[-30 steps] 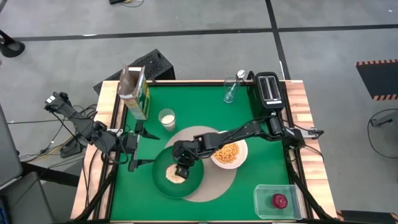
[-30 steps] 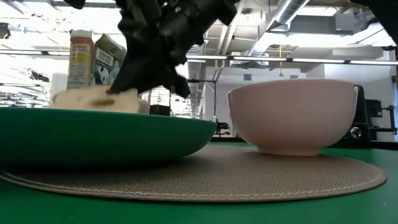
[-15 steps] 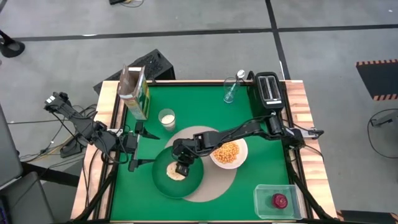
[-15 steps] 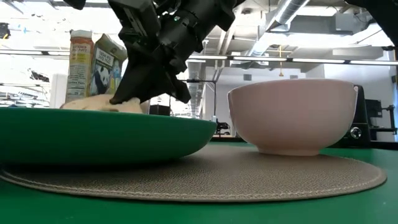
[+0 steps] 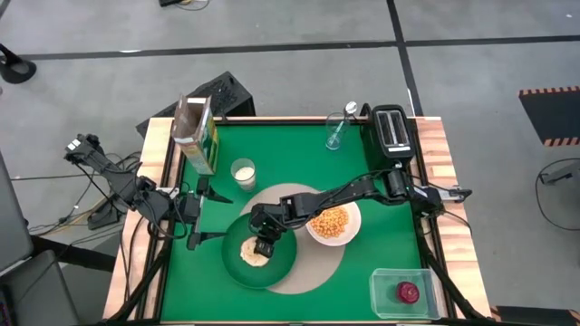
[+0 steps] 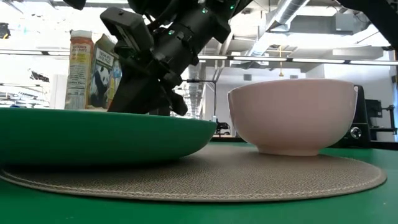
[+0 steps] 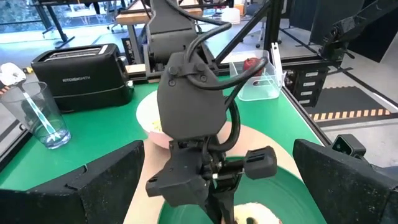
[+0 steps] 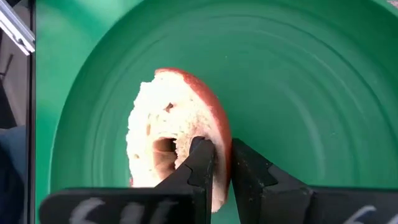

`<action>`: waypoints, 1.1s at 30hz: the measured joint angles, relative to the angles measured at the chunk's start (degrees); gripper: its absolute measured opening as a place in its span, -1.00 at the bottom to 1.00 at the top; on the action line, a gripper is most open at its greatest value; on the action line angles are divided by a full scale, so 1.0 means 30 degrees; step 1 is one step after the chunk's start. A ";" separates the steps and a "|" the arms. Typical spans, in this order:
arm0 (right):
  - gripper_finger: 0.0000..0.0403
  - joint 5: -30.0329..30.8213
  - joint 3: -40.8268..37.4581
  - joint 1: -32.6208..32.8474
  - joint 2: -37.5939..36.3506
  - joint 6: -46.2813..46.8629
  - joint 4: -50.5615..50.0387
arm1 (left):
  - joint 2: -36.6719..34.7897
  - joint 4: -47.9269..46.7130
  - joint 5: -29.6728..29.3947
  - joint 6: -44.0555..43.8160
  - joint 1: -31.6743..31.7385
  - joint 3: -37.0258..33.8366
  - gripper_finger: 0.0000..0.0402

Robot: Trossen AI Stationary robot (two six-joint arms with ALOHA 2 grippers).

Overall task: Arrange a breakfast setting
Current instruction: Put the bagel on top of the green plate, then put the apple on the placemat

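On the smooth dark green plate (image 8: pixel 298 93), right gripper (image 8: pixel 222 163), nearly closed, pinches the crumbly, ring-shaped bagel (image 8: pixel 168 134).

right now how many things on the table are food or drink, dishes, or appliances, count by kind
food or drink: 5 (bagel, cereal in bowl, milk glass, cereal box, apple)
dishes: 5 (plate, bowl, glass holding a utensil, clear tub, placemat)
appliances: 1 (toaster)
total: 11
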 joint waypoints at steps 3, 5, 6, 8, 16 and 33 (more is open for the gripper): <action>-0.65 -0.0014 0.0000 -0.0009 0.0007 -0.0042 0.0131 | 0.0002 0.0000 0.0000 0.0033 0.0000 0.0000 0.99; -0.61 0.0012 -0.0001 -0.0009 0.0007 -0.0058 0.0112 | 0.0005 0.0000 0.0000 0.0033 0.0000 0.0000 0.99; -0.58 0.0020 -0.0007 -0.0009 0.0007 -0.0058 0.0094 | 0.0002 0.0000 0.0000 0.0026 0.0000 0.0000 0.99; -0.52 0.0027 -0.0028 -0.0009 0.0015 -0.0073 0.0075 | 0.0000 0.0000 0.0009 0.0026 0.0000 0.0000 0.99; -0.24 0.0030 -0.0036 -0.0009 0.0029 -0.0069 0.0281 | 0.0005 0.0007 0.0022 0.0013 0.0000 0.0000 0.99; -0.15 0.0617 -0.0015 0.0931 -0.2336 -0.1610 -0.0419 | -0.0002 0.0044 0.0154 -0.0240 -0.0006 0.0000 0.99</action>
